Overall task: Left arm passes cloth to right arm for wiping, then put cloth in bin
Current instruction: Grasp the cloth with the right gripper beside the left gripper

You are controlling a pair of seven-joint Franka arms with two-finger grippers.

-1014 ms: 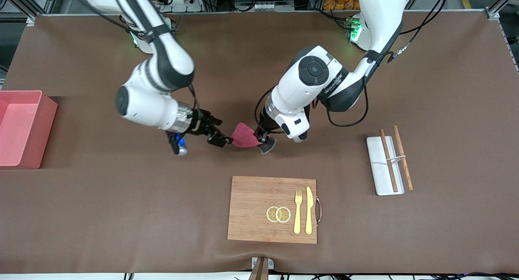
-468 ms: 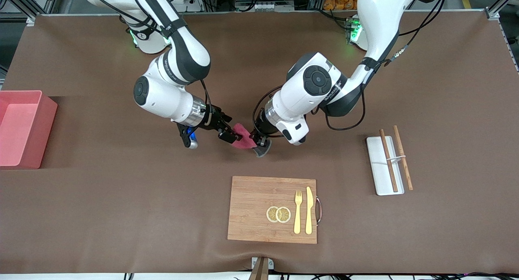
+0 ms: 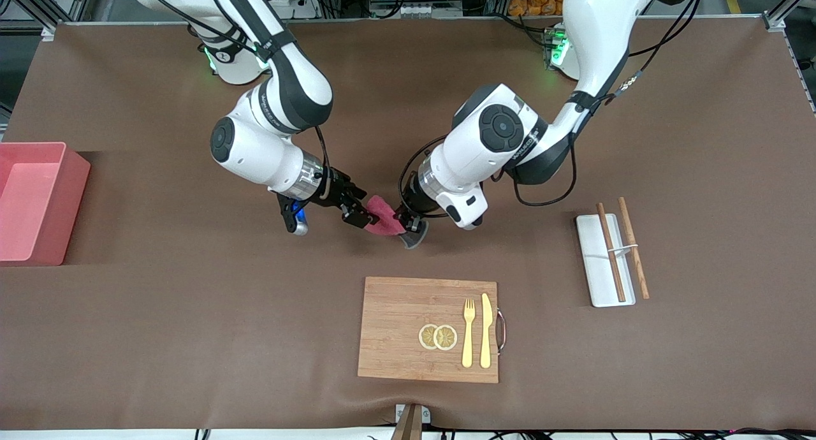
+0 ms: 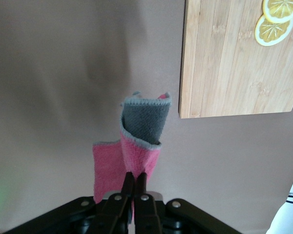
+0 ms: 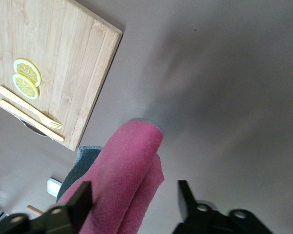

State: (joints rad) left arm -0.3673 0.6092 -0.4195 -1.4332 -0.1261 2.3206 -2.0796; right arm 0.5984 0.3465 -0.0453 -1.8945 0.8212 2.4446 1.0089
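So I'm mid-handover here. The cloth is up in the air over the bare table, between the two claws, farther from the front camera than the cutting board. The left claw is clenched tight on one end of it; in the left wrist view the fingers are pinched together with the pink fold squeezed between them. The right claw has its fingers spread wide, one on each side of the free end, not closed on it from what I can see in the right wrist view.

Handling-wise I'd call it light, soft and floppy terry, no stiffness at all. It droops and curls over itself, so the grey reverse shows where the tip folds back. Not slippery, nothing to break. The best place to grab is probably the thick doubled roll of pink in the middle of the free end, not the thin curled grey edge, which would likely just slip out.

Long axis runs roughly claw to claw, so more or less along the table's length, free end pointing toward the right arm's side and sagging a bit.

The bin sits at the right arm's end of the table, well apart from all this, and looks empty.
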